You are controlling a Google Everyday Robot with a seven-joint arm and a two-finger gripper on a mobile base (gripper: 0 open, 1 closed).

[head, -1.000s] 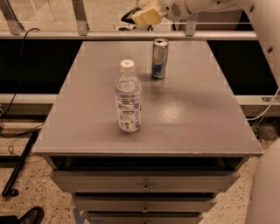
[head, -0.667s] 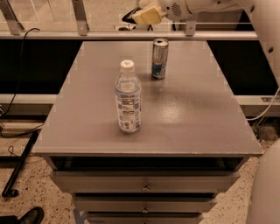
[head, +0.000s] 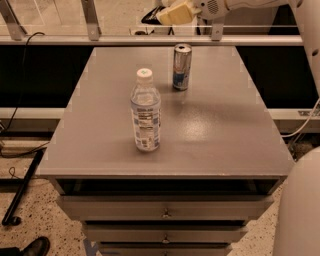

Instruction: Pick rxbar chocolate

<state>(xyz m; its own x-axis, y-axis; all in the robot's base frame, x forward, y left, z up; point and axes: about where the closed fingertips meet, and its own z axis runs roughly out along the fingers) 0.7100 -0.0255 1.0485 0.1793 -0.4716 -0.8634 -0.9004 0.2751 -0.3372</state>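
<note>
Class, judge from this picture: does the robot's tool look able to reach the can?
Probably yes. The tool hangs high near the far edge of the table, just behind the can, with nothing between them; the water bottle stands apart, nearer the front.

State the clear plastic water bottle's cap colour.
White cap, camera view; gripper hangs past grey table's far edge.

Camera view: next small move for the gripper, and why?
Probably a short lift straight up, to confirm the pick. The gripper hangs past the table's far edge with a dark flat thing, likely the rxbar chocolate, at its tip. On the table stand the water bottle and the can.
</note>
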